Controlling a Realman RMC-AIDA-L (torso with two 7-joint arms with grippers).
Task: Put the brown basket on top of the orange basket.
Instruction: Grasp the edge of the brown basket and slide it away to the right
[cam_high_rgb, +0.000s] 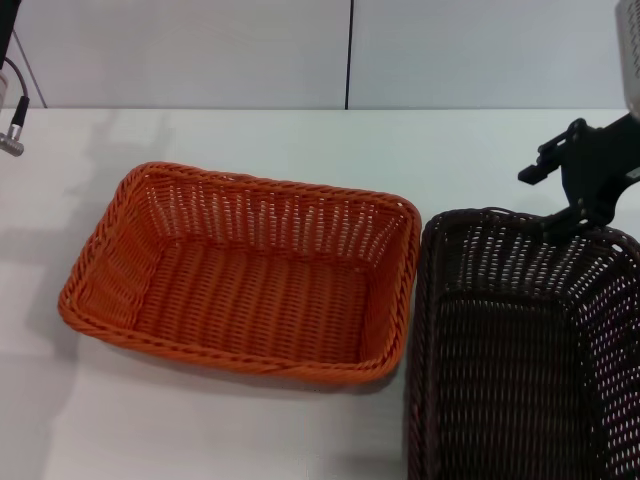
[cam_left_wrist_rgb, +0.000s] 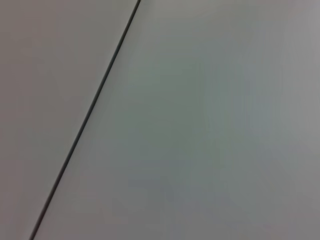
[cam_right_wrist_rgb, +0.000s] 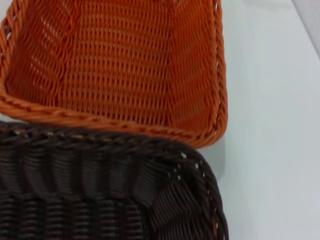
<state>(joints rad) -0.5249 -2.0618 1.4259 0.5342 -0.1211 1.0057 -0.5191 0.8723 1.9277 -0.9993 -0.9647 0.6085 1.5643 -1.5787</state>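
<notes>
An orange basket (cam_high_rgb: 250, 275) sits open on a white desk (cam_high_rgb: 300, 135), slightly left of centre in the head view, while a brown basket (cam_high_rgb: 520, 350) stands just beside it on the robot's right, the two braided rims side by side and apparently touching. The right gripper (cam_high_rgb: 580, 195) hangs at the brown basket's far rim, near its far right corner; its fingers are partly open, not clenched on the weave. From the right wrist, the brown basket's rim fills the foreground with the orange basket's woven interior directly behind it. The left gripper is out of sight; its wrist camera shows only a pale surface (cam_left_wrist_rgb: 210, 130) crossed by a dark seam (cam_left_wrist_rgb: 90, 115).
</notes>
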